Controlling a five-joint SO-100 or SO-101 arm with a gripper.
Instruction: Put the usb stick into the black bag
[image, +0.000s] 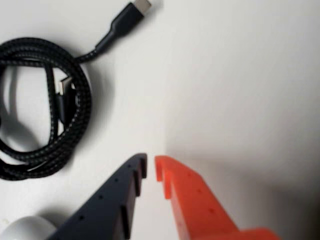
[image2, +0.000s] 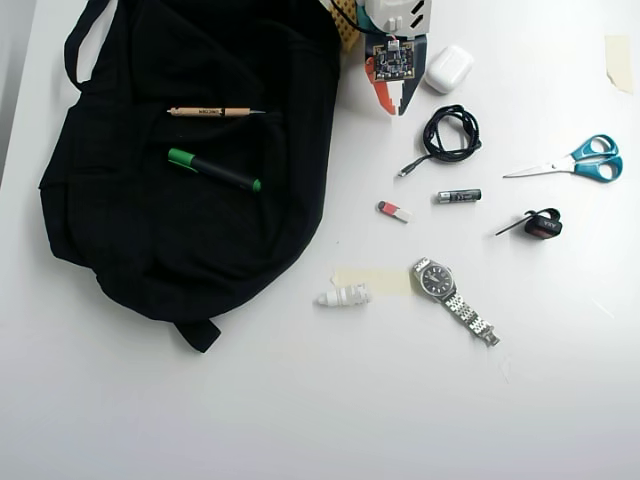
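1. Two fingers, one dark blue and one orange, make the gripper (image: 151, 166); they sit almost together with a thin gap and hold nothing.
2. From overhead, the gripper (image2: 392, 104) is at the top, just right of the bag (image2: 150, 240).
3. Near the gripper lies a coiled black cable (image2: 450, 132), with a white case (image2: 447, 69) above it.
4. The stick (image2: 394, 211), red and white, lies on the table (image2: 300, 400), below the gripper and right of the bag, not touching it.
5. On the bag lie a pen (image2: 213, 112) and a green marker (image2: 214, 170).
6. Right of the stick is a small battery (image2: 459, 196); farther right are scissors (image2: 575, 163).
7. Below the stick lies a watch (image2: 450, 295).
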